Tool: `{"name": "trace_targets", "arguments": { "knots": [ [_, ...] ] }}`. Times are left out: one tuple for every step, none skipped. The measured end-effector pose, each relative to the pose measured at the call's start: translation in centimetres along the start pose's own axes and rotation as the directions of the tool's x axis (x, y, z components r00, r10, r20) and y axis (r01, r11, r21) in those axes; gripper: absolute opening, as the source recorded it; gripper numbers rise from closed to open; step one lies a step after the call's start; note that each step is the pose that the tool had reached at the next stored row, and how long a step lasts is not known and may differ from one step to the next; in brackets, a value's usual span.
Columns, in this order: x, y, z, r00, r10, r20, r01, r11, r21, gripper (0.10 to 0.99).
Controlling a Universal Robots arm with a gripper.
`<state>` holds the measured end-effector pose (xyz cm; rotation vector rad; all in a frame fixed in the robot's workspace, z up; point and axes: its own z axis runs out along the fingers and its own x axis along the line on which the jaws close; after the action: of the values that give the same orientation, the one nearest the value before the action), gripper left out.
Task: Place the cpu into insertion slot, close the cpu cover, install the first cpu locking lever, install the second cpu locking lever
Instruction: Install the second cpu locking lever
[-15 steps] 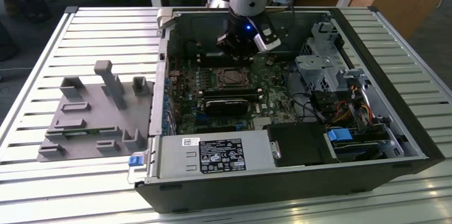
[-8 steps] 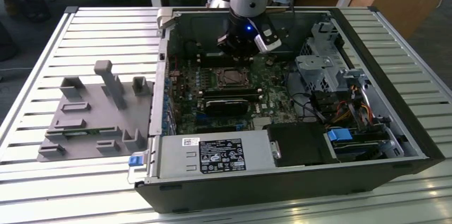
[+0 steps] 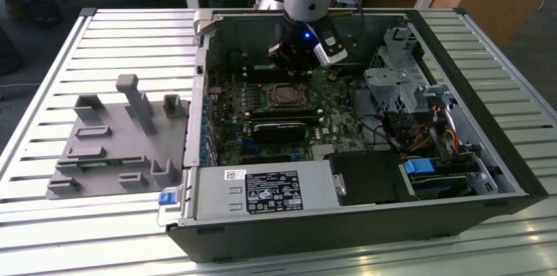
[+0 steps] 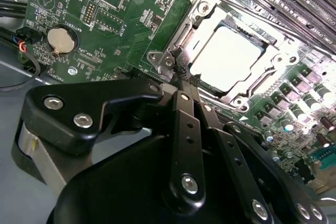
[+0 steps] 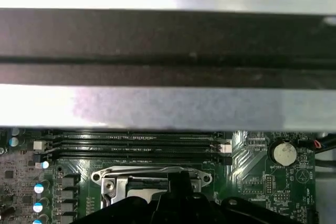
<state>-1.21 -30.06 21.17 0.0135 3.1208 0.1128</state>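
1. cpu [image 4: 227, 57] sits flat in the insertion slot [image 4: 181, 38], cpu cover [image 4: 273, 59] lying closed over it, on the motherboard [image 3: 261, 116]
2. Judged light, stiff, fragile; levers are thin spring wire, best hooked at the tip
3. gripper [image 4: 184, 80] fingers pressed together, tips at the socket's edge
4. Arm points vertically into the computer case [image 3: 513, 178]
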Motion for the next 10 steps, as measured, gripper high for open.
{"name": "trace_targets", "arguments": {
  "knots": [
    [0.00, 0.01, -0.11, 1.0000, 0.000, 0.0000, 0.000, 1.0000, 0.000, 0.110],
    [-0.01, 0.02, -0.25, 1.0000, 0.000, 0.0001, 0.000, 1.0000, 0.000, 0.110],
    [-0.01, 0.03, -0.42, 1.0000, 0.000, 0.0000, 0.000, 1.0000, 0.000, 0.110],
    [-0.02, 0.05, -0.63, 1.0000, 0.000, 0.0001, 0.000, 1.0000, 0.000, 0.110],
    [-0.02, 0.07, -0.88, 1.0000, 0.000, 0.0001, 0.000, 1.0000, 0.000, 0.110],
    [-0.02, 0.08, -1.16, 1.0000, 0.000, 0.0001, 0.000, 1.0000, 0.000, 0.110],
    [-0.03, 0.10, -1.46, 1.0000, 0.000, 0.0001, 0.000, 1.0000, 0.000, 0.110],
    [-0.04, 0.13, -1.74, 1.0000, 0.000, 0.0001, 0.000, 1.0000, 0.000, 0.110],
    [-0.04, 0.14, -1.99, 1.0000, 0.000, 0.0000, 0.000, 1.0000, 0.000, 0.110],
    [-0.05, 0.13, -2.10, 1.0000, 0.000, 0.0000, 0.000, 1.0000, 0.000, 0.110]
  ]
}}
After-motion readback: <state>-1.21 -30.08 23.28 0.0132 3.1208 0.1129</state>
